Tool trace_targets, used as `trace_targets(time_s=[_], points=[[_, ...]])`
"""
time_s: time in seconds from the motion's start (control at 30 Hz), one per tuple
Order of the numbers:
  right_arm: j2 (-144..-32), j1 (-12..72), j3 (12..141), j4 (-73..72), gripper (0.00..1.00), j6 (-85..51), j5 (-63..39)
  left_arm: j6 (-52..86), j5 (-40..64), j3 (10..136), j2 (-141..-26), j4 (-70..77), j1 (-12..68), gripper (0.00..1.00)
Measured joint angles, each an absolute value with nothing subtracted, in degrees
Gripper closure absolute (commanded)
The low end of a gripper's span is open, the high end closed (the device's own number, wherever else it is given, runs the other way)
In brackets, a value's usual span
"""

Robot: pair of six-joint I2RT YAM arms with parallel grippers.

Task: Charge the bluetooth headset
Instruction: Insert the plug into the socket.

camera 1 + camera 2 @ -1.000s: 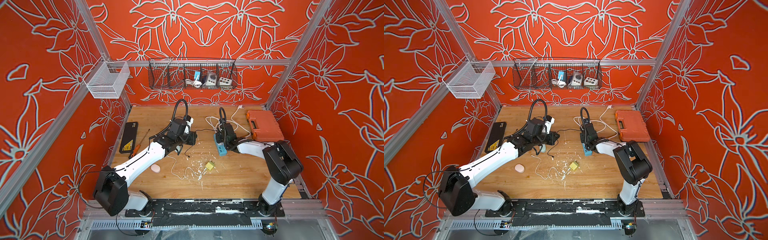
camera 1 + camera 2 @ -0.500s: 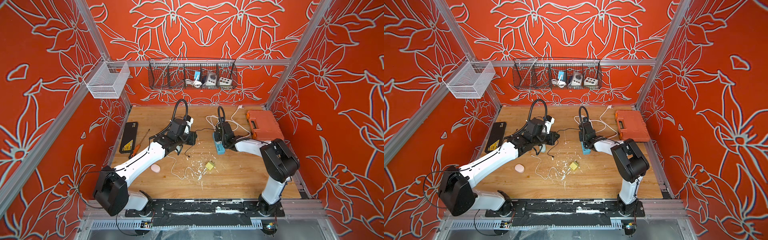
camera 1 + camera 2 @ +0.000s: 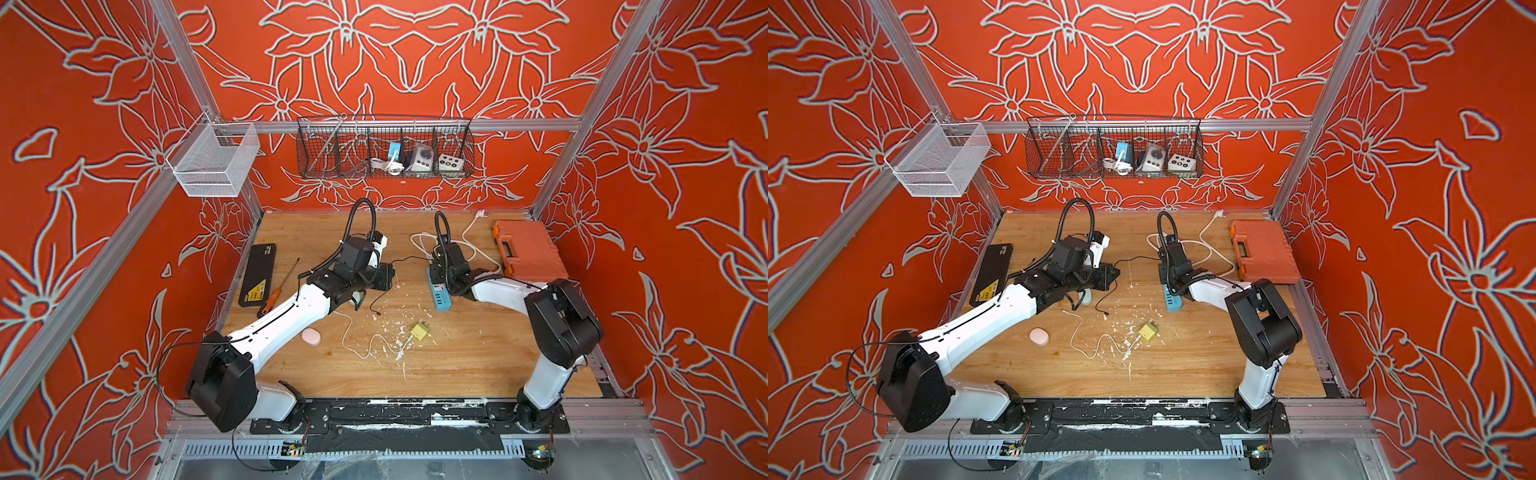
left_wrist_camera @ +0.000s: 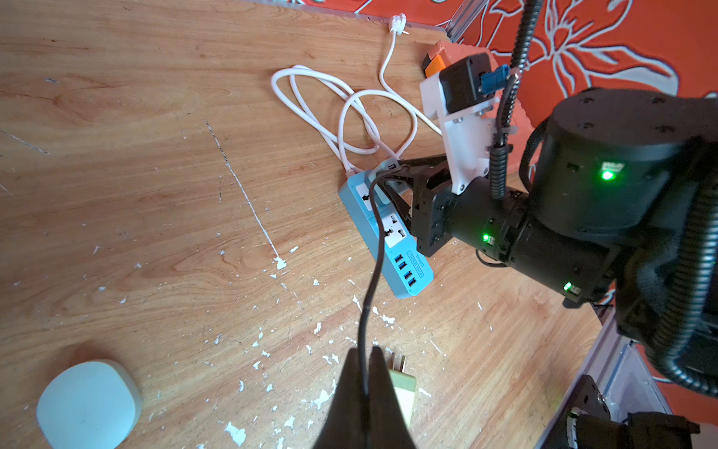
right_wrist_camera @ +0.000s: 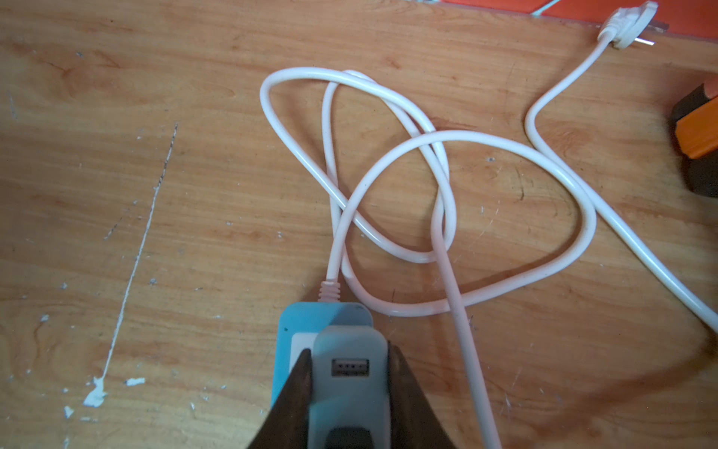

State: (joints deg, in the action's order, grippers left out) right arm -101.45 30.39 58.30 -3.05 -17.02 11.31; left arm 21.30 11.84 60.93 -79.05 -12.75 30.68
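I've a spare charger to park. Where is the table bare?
Bare: front strip of table, between pink case, yellow adapter and front rail; also the back-left corner behind the screwdriver. Crowded: the middle, around the blue power strip and white cord.

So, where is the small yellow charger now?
In both top views the yellow charger lies on the wooden table, just nearer the robot's base than the blue power strip; the pink case lies to its left.

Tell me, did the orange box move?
No. The orange toolbox has stayed in the same spot on the table, just below the frame post at the back right corner.
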Motion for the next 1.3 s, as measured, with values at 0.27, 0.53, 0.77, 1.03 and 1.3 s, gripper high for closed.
trace_targets(time_s=[0.27, 0.53, 0.77, 1.03, 1.3], points=[[-99.00, 30.39, 57.67, 0.86, 0.72, -16.99, 10.37, 22.15, 12.99, 59.83, -79.31, -12.78, 30.63, 0.94], [-97.84, 30.39, 57.36, 7.94, 0.55, -16.53, 9.78, 22.24, 13.91, 59.83, -79.79, -12.78, 30.59, 0.94], [-94.48, 30.39, 57.01, 11.11, 0.52, -16.23, 9.56, 22.37, 14.59, 59.83, -80.03, -12.84, 30.59, 0.94], [-80.42, 30.39, 52.16, 12.88, 0.54, -17.12, 7.73, 22.41, 15.79, 60.01, -80.77, -14.15, 30.57, 0.93], [-63.18, 30.46, 39.77, 8.88, 0.43, -18.87, -9.34, 23.44, 18.83, 62.67, -81.89, -16.53, 30.41, 0.90]])
